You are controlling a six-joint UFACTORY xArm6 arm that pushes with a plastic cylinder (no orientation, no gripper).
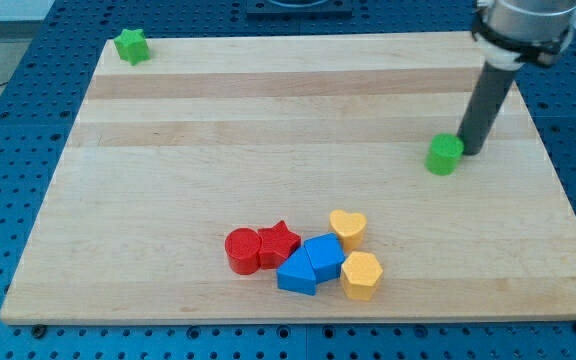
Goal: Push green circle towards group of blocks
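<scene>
The green circle (444, 155) sits at the view's right, in the middle band of the wooden board (268, 120). My tip (469, 151) rests just to its right, touching or nearly touching its upper right side. The group of blocks lies at the view's bottom centre: a red circle (241, 250), a red star (278, 244), a blue block (324, 255), a blue triangle-like block (297, 274), a yellow heart (348, 227) and a yellow hexagon (361, 275), all packed close together.
A green star (132, 46) sits at the board's top left corner, at its edge. The board lies on a blue perforated table (8, 180). The arm's body (523, 25) shows at the view's top right.
</scene>
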